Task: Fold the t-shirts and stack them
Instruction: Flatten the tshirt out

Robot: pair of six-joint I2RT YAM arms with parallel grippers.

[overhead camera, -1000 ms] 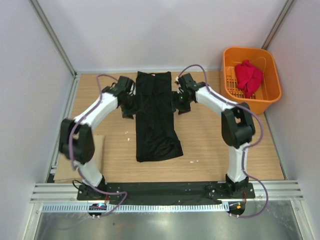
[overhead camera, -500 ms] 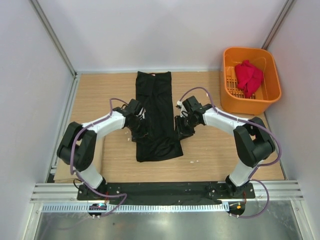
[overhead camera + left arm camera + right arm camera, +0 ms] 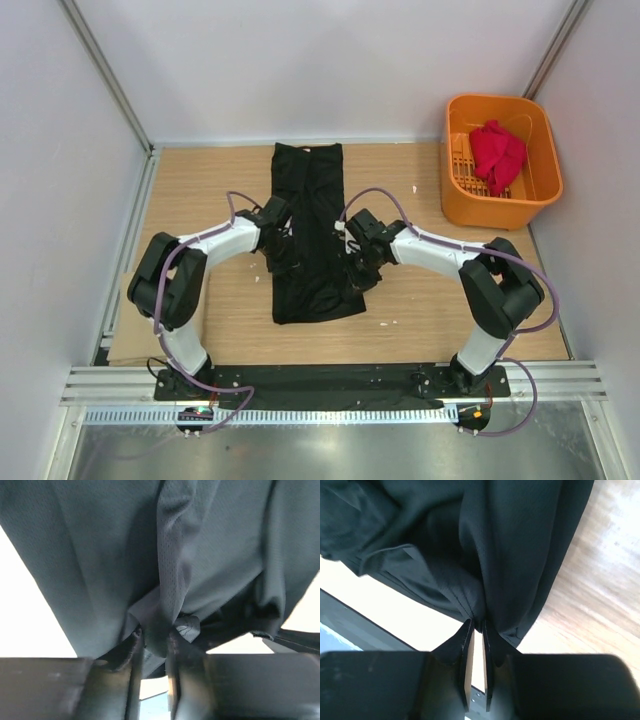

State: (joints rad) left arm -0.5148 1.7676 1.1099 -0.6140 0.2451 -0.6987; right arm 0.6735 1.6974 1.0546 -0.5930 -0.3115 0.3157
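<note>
The large plain black cloth t-shirt (image 3: 308,215) lies as a long narrow strip down the middle of the wooden worktop (image 3: 430,305), one end at the far edge and the other toward the arm bases.

The left pincer (image 3: 279,252) is at the strip's left edge, about mid-length. The left wrist view shows it clenched on a bunched fold of the black fabric. The right pincer (image 3: 356,264) is at the opposite edge, its fingers nearly together and nipping gathered black cloth.

The smaller bright red cloth t-shirt (image 3: 497,152) lies crumpled inside the orange slotted plastic basket (image 3: 533,208) at the far right corner, well apart from both arms. A flat tan cardboard sheet (image 3: 127,338) lies at the near left, partly under the left arm.
</note>
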